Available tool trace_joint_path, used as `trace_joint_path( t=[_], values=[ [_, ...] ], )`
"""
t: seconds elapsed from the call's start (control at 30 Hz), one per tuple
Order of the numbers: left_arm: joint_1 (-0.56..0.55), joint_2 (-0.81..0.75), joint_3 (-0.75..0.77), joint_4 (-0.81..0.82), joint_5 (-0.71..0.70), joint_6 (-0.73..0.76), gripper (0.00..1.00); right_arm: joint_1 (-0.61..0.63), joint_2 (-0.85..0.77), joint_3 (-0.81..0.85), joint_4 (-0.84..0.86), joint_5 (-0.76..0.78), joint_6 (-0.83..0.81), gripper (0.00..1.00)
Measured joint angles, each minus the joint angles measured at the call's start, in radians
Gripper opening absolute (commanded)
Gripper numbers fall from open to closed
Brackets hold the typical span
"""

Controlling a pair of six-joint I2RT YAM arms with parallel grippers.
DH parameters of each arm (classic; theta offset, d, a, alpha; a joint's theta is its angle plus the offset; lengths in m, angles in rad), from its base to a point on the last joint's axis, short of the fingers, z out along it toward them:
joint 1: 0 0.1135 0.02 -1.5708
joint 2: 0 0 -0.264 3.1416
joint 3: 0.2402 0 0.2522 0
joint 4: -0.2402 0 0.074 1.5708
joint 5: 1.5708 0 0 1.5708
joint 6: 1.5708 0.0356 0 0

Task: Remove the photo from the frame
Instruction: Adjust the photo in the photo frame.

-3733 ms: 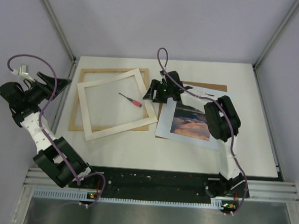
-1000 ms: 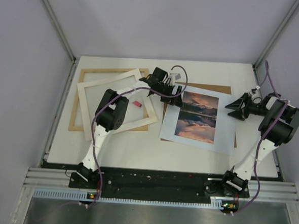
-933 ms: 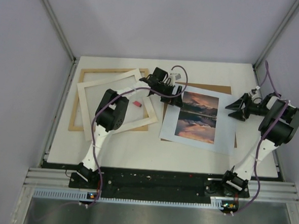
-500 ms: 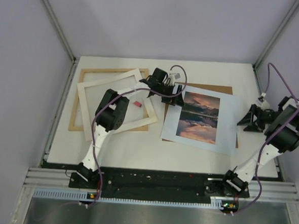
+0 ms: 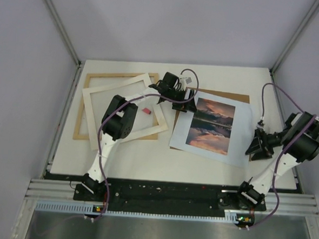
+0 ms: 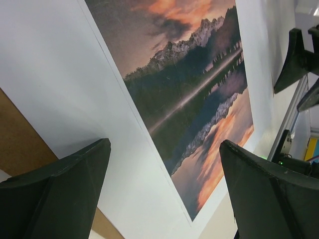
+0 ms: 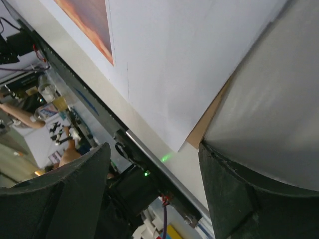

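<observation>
Here the white sunset-print photo (image 5: 211, 126) lies on a brown backing board (image 5: 234, 95), right of the light-wood rectangular frame (image 5: 119, 75); left gripper (image 6: 164, 191) and right gripper (image 7: 154, 184) both spread wide, empty.

I read the left arm (image 5: 116, 122) stretched far forward, elbow bent behind its tool; the left pincer (image 5: 175, 97) points rightward, jaws fully spread. The right arm (image 5: 304, 140) is folded, elbow out to the right of the right pincer (image 5: 257, 146), which tilts downward, jaws parted.
</observation>
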Motion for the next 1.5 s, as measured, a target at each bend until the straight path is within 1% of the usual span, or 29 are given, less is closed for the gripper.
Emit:
trace_joint_path(
  t=[0.17,0.53,0.6,0.67,0.8,0.9,1.03,1.23,1.33,1.37,1.5],
  values=[
    [0.0,-0.002,0.001,0.001,-0.015,-0.01,0.98,0.042,0.0,-0.032,-0.023,0.049,0.009,0.72],
    [0.003,-0.002,0.001,0.006,-0.024,-0.044,0.98,0.021,-0.023,-0.032,-0.032,0.204,-0.005,0.71],
    [0.003,-0.002,0.001,0.006,-0.025,-0.047,0.98,0.021,-0.023,-0.032,-0.032,0.209,-0.008,0.69],
    [0.003,-0.002,0.001,0.007,-0.025,-0.052,0.99,0.023,-0.023,-0.031,-0.028,0.208,0.003,0.7],
    [0.003,-0.002,0.001,0.009,-0.027,-0.056,0.98,0.028,-0.011,0.013,0.002,0.18,0.102,0.71],
    [0.003,-0.002,-0.001,0.013,-0.027,-0.06,0.98,0.028,-0.005,0.094,0.072,0.155,0.23,0.71],
    [0.004,-0.002,-0.002,0.014,-0.027,-0.066,0.99,0.034,-0.004,0.187,0.233,0.124,0.41,0.72],
    [0.005,-0.002,-0.006,0.021,-0.022,-0.069,0.98,0.059,-0.002,0.235,0.504,0.115,0.636,0.73],
    [0.006,-0.002,-0.008,0.024,-0.015,-0.069,0.98,0.091,0.033,0.292,0.587,0.126,0.705,0.73],
    [0.007,-0.002,-0.008,0.025,-0.011,-0.069,0.98,0.106,0.059,0.33,0.603,0.13,0.723,0.7],
    [0.01,-0.002,-0.008,0.024,0.007,-0.063,0.98,0.166,0.15,0.467,0.671,0.153,0.771,0.68]
  ],
)
